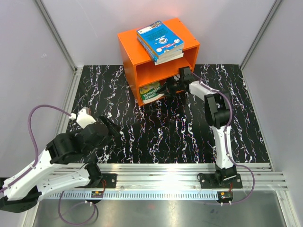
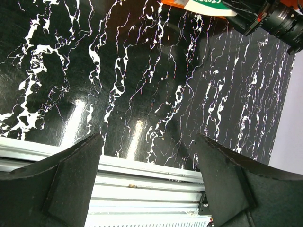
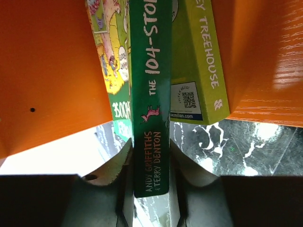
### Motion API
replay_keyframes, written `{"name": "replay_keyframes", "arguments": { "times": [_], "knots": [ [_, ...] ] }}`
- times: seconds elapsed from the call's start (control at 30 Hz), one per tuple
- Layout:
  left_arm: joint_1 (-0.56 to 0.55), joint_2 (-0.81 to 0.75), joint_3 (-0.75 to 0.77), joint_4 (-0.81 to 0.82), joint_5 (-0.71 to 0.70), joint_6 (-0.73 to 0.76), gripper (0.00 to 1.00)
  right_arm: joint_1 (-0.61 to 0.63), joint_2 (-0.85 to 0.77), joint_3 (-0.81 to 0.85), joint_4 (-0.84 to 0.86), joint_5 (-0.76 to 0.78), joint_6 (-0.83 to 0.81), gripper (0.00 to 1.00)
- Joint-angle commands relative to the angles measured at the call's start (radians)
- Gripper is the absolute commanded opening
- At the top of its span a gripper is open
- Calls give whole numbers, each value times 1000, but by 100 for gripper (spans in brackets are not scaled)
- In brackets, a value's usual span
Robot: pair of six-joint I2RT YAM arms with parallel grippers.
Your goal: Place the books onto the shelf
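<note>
Tabletop [image 1: 156,137] stretches open between left pincer [image 2: 147,138] and shelf [image 1: 130,42].

Title of green book [image 3: 150,94] partly off-frame

shelf [image 1: 129,56] lower bay: books [image 1: 151,91]; right gripper [image 1: 173,88] | upper bay [image 1: 161,70]: free

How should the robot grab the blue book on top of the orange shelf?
Pinch the top blue book by its near edge, coming from the front. It lies flat on a stack on the orange shelf, and the stack's near corner seems to poke past the front edge, so there is probably room above and below.
</note>
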Motion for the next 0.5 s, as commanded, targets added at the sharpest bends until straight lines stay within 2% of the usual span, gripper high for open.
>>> {"name": "replay_keyframes", "arguments": {
  "times": [0.0,0.03,0.1,0.13,0.27,0.47],
  "knots": [
    [-1,-5,19,40,-56,-11,82,21,23,73,-113,60,-97,10],
    [-1,-6,18,39,-54,-16,82,33,25,74,-118,68,-100,30],
    [-1,-6,16,37,-53,-17,82,42,23,76,-130,86,-106,49],
    [-1,-6,18,34,-53,-19,82,49,23,77,-130,86,-105,62],
    [-1,-14,30,10,-53,-27,82,65,25,74,-118,86,-85,72],
    [-1,-49,28,-27,-53,-51,80,64,-4,81,-193,138,-132,77]
  ]
}}
